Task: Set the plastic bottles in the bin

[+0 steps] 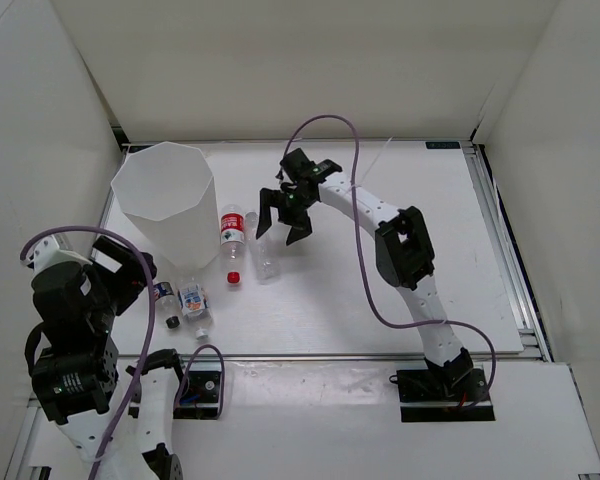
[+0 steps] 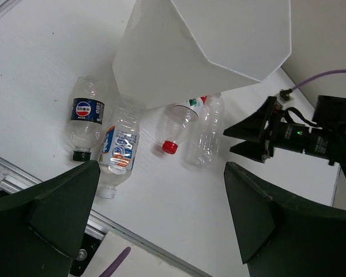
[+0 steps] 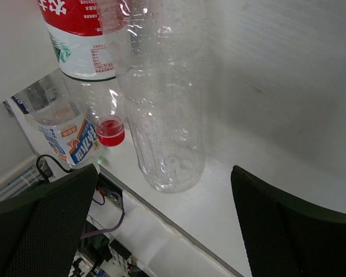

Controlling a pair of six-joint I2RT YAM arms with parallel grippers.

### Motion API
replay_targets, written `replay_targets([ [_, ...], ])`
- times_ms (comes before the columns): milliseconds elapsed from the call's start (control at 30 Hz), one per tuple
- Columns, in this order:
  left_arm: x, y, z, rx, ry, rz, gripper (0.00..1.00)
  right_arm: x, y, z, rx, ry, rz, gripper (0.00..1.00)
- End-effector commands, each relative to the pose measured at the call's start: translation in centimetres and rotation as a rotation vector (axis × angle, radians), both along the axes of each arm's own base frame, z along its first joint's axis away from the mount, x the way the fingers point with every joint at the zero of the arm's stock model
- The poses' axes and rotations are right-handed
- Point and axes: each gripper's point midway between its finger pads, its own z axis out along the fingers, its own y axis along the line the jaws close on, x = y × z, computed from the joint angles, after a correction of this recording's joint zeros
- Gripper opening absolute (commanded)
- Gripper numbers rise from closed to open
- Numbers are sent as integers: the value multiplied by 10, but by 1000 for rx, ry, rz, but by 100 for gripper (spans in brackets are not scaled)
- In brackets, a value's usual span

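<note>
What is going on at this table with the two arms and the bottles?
Two robot arms are meant to put plastic bottles into the white faceted bin, but nothing is held yet. All four bottles lie on the table beside the upright bin. The right gripper is open and hovers close to the plain unlabelled bottle, which lies next to the red-labelled bottle. The left gripper is also open and empty, near the two short blue-labelled bottles.
</note>
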Motion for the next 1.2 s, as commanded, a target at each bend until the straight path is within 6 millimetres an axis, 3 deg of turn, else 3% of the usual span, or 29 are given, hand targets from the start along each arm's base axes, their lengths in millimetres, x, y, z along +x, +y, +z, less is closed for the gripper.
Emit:
replay_targets([
  [0,-13,-13,-5,-31,36,-53,100,-5,34,11,103,-8,52,100],
  [300,-6,-25,7,-64,22,-121,100,-7,43,-30,61,93,-12,100],
  [467,-11,-27,12,-63,-7,-118,100,-15,34,-52,31,172,-29,81],
  [533,-12,-28,9,-65,-1,-127,100,-17,31,-44,61,208,-43,75],
  [567,-12,-28,8,-65,-1,-127,100,-20,22,-49,52,233,-53,66],
  [600,-13,-28,5,-67,5,-127,100,-19,23,-36,77,205,-50,62],
  [633,-12,-29,1,-80,14,-121,100,-22,14,-27,85,207,-48,50],
  [733,-11,-30,-7,-92,34,-130,100,-21,8,-2,114,165,-44,41],
  [800,-13,-33,-18,-104,51,-141,100,-23,-1,26,152,130,-40,37],
  [933,-14,-36,-37,-147,76,-133,100,-25,-8,121,301,-7,-16,19],
  [967,-14,-35,-46,-160,96,-114,100,-25,-6,165,374,-87,4,19],
  [1067,-20,-32,-57,-208,81,-36,100,-20,3,243,534,-237,36,17],
  [1100,-21,-30,-58,-240,63,5,100,-26,6,291,619,-337,72,17],
  [1167,-30,-22,-54,-237,-9,80,100,-25,14,327,699,-429,79,16],
])
